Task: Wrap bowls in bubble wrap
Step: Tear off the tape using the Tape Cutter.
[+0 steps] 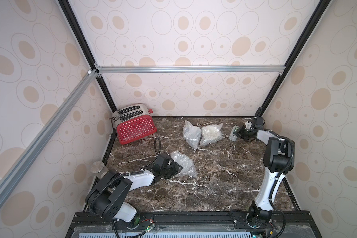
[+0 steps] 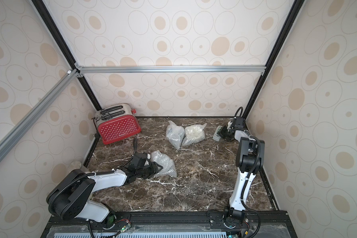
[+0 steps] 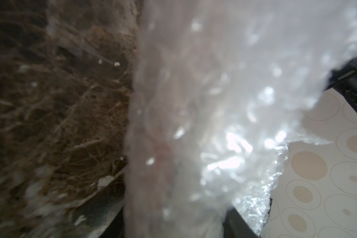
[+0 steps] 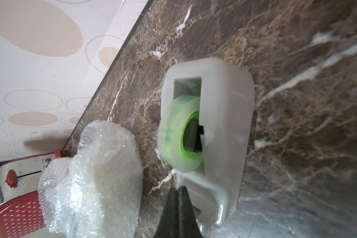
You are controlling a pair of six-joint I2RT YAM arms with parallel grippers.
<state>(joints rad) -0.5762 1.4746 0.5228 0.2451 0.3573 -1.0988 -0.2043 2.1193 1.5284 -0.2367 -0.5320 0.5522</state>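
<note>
**While one arm pins the fold, draw the strip out straight and level**

Since the right gripper has its black fingertips pressed together at the cutter end of the translucent white plastic tape dispenser, the pull should run slow and away from the green-cored roll of clear tape. Whether tape is actually pinched I cannot tell.

The left gripper stands partway open with the near crumpled bubble-wrap bundle bunched between its fingers, low on the brown marble tabletop. It should grip firmly so the fold does not spring open.

Two more clear bubble-wrap bundles lie touching at the back, and a cream bowl shows through one.
</note>
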